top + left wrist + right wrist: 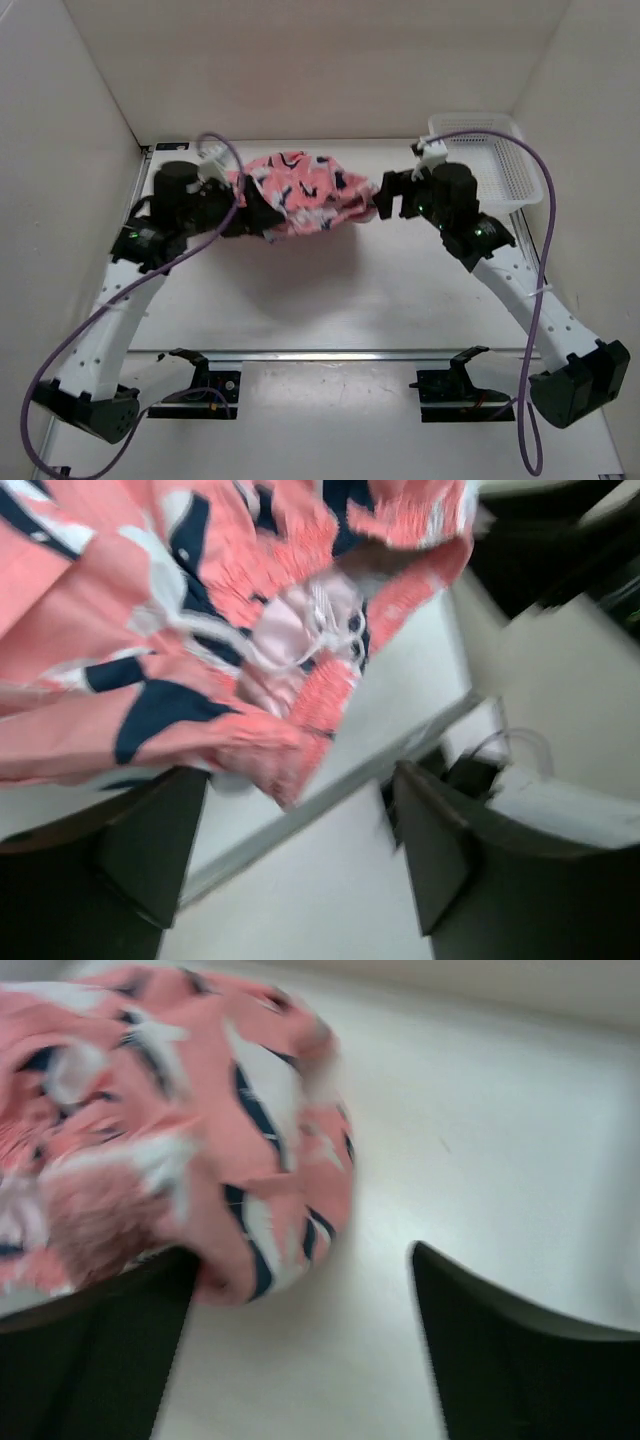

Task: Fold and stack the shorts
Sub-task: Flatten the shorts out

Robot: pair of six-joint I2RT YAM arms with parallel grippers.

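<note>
Apparently mid-fling, with shorts [300,195] bunched between left gripper [300,850] and right gripper [300,1340] — both spread apart, gripping nothing; next, regrasp edges squarely.

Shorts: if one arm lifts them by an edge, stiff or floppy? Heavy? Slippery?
Likely floppy: the shorts are bunched in soft folds, and a corner droops in the left wrist view. Probably light, since the fabric looks thin. A push would likely crumple them rather than slide them whole.

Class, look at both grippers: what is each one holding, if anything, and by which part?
Nothing: the left gripper and right gripper both stand open, the shorts bunched between them, unclamped.
</note>
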